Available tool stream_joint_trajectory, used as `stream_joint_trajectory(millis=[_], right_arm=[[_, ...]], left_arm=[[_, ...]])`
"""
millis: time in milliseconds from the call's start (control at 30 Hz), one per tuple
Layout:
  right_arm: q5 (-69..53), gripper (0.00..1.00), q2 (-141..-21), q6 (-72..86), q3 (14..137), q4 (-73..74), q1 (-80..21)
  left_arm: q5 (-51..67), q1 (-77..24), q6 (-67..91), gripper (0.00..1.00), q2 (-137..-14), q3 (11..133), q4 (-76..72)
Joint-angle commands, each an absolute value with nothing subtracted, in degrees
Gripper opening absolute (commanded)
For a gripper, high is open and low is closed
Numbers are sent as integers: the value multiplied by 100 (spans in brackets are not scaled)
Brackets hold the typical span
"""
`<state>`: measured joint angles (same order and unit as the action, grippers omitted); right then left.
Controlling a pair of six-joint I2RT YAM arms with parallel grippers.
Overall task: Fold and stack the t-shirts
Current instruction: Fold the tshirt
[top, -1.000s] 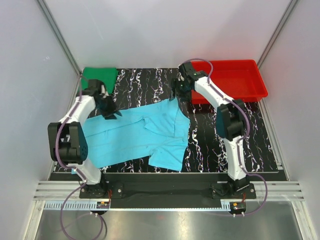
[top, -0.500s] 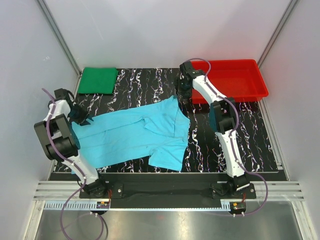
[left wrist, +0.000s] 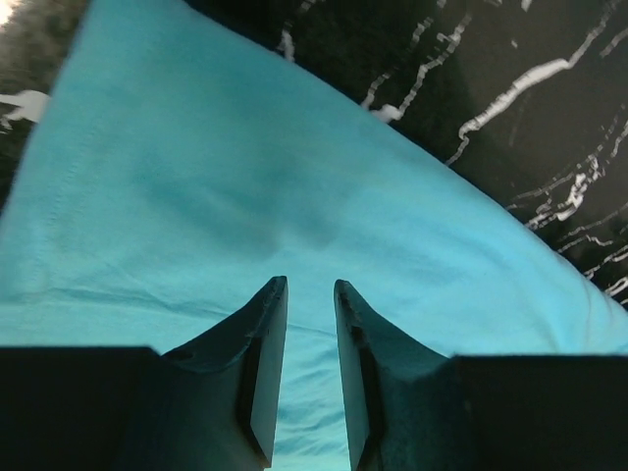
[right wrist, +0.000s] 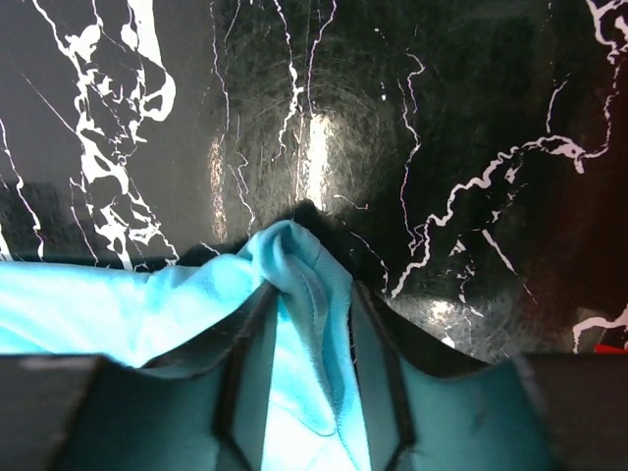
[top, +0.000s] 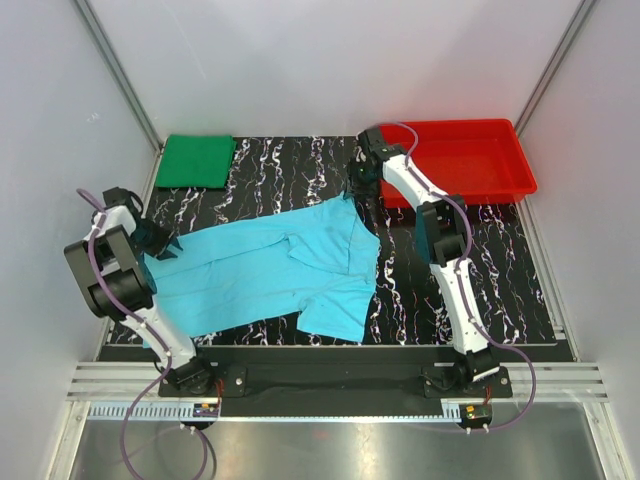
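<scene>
1. White panel walls (top: 300, 60) enclose a black desk (top: 300, 165) veined with white. Both arm bases stand at its near edge.
2. Item one, the light blue shirt (top: 270, 270), lies spread and somewhat rumpled across the middle of the desk. It slants from the left edge up towards the far right.
3. Item two, the green shirt (top: 197, 160), lies as a flat folded rectangle at the far left corner, apart from the blue one.
4. A red tray (top: 470, 160) sits at the far right corner.
5. The left gripper (top: 165, 243) (left wrist: 309, 285) is down at the left end of the light blue shirt. Its fingers stand a narrow gap apart, with cloth showing through the gap. Whether any cloth is pinched cannot be told.
6. The right gripper (top: 364, 207) (right wrist: 312, 289) is at the shirt's far right corner, near the tray. A raised ridge of blue cloth stands between its fingers, not yet pressed by them. It is still closing on the cloth.
</scene>
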<state>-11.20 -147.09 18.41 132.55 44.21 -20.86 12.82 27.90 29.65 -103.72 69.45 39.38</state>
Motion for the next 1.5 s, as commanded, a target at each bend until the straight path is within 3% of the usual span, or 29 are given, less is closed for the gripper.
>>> stream_joint_trajectory(millis=[0, 33, 133, 167, 333, 533, 933, 1033, 1067, 1267, 1467], right_arm=[[-1213, 42, -14809, 2012, 13491, 4245, -2083], [-1161, 39, -14818, 2047, 13491, 4219, -2083], [-416, 3, -14827, 2188, 13544, 4332, -2074], [231, 0, -14801, 2223, 13535, 4411, -2074], [1414, 0, -14529, 2013, 13201, 4176, -2048], [765, 0, -14853, 2135, 13666, 4052, -2022], [914, 0, -15258, 2127, 14405, 3859, -1995], [818, 7, -15223, 2127, 14475, 3849, -2004], [809, 14, -15205, 2153, 14571, 3884, -1995], [791, 35, -14942, 2066, 14765, 4043, -1995], [993, 57, -14538, 1978, 15100, 4604, -1995]], left_arm=[[1064, 2935, 3111, 31, -10537, 6943, 3814], [1029, 2962, 3129, 31, -10573, 6943, 3814], [949, 3050, 3138, 31, -10731, 6926, 3806], [914, 3085, 3129, 31, -10775, 6917, 3814], [853, 3182, 3085, 31, -10916, 6847, 3709], [923, 3199, 3138, 30, -11144, 7031, 3630], [1037, 3121, 3111, 29, -11505, 7629, 3490], [1099, 2963, 3138, 36, -11347, 7717, 3480], [1081, 2918, 3146, 37, -11216, 7734, 3472], [959, 2690, 3208, 58, -10637, 7840, 3779], [774, 2435, 3322, 61, -9810, 7577, 4043]])
